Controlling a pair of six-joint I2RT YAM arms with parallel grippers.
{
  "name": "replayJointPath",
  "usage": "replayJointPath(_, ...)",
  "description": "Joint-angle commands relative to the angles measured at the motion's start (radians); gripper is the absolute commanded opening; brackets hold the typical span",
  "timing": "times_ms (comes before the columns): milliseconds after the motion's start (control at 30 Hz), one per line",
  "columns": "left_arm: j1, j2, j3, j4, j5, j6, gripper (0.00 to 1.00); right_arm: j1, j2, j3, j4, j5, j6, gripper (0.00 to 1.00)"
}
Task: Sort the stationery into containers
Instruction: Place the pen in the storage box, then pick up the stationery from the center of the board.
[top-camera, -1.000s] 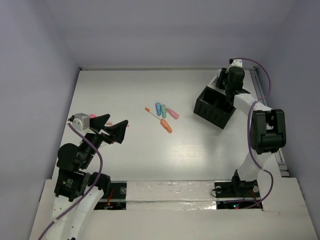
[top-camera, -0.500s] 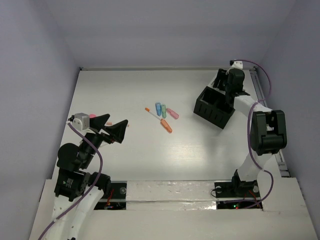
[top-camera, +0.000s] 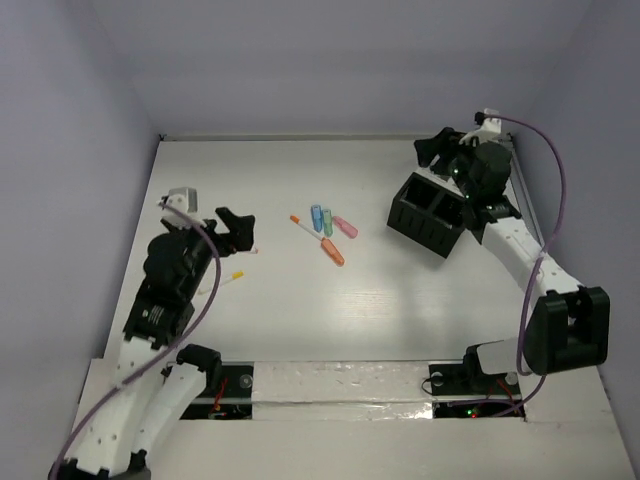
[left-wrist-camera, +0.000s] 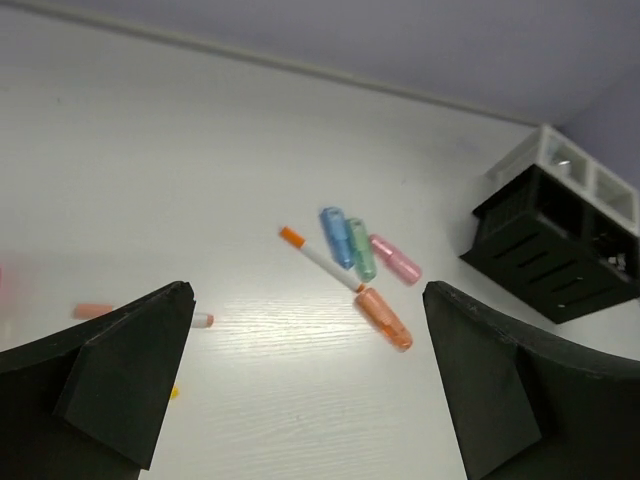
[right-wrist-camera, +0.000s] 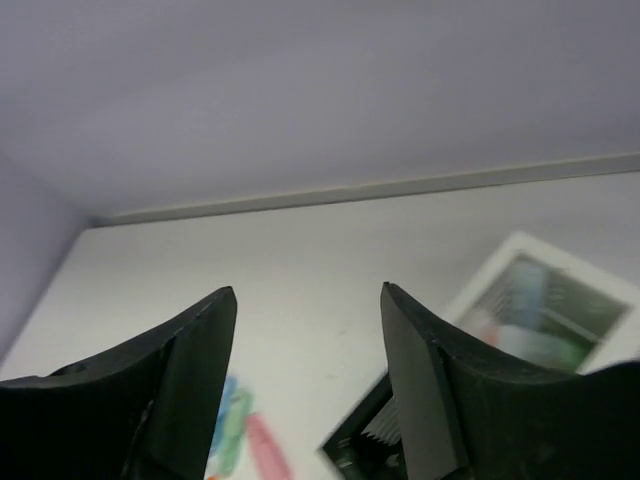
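Several pieces of stationery lie mid-table: a white pen with an orange tip (top-camera: 303, 226), a blue stub (top-camera: 316, 215), a green one (top-camera: 327, 220), a pink one (top-camera: 345, 227) and an orange marker (top-camera: 333, 252). A thin yellow-tipped pen (top-camera: 232, 277) lies near my left gripper (top-camera: 238, 228), which is open and empty. In the left wrist view the orange marker (left-wrist-camera: 383, 318) lies between the open jaws. The containers, a black box (top-camera: 430, 212) joined to a white tray (left-wrist-camera: 575, 175), sit at the right. My right gripper (top-camera: 435, 148) hovers open above them, holding nothing.
The white tray (right-wrist-camera: 540, 300) holds blurred blue, pink and green pieces. A white pen with an orange cap lies partly hidden by my left finger. Walls close the table at the back and sides.
My right gripper opened and lifted up and back from the containers. The left arm swung forward and lower over the table, jaws still wide.
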Motion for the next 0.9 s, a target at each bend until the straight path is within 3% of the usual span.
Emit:
replayJointPath(0,-0.006,0.196,0.074,-0.031,-0.085,0.020,0.99,0.112,-0.097,-0.065,0.015,-0.077,0.076,0.63)
replayJointPath(167,0.024,0.379,0.142,-0.100,-0.269,0.043,0.98,0.195,-0.272,-0.255,0.002,-0.072,0.142,0.62)
replayJointPath(233,0.075,0.437,0.141,-0.120,-0.337,0.050,0.88,0.204,-0.367,-0.310,-0.017,-0.091,0.174,0.62)
replayJointPath(333,0.159,0.494,0.130,-0.128,-0.317,0.067,0.82,0.214,-0.450,-0.396,-0.066,-0.122,0.185,0.64)
replayJointPath(500,0.289,0.682,0.174,-0.123,-0.370,0.087,0.80,0.214,-0.578,-0.507,-0.081,-0.157,0.185,0.64)
replayJointPath(867,0.336,1.023,0.335,-0.186,-0.447,0.150,0.77,0.214,-0.667,-0.557,-0.110,-0.183,0.154,0.64)
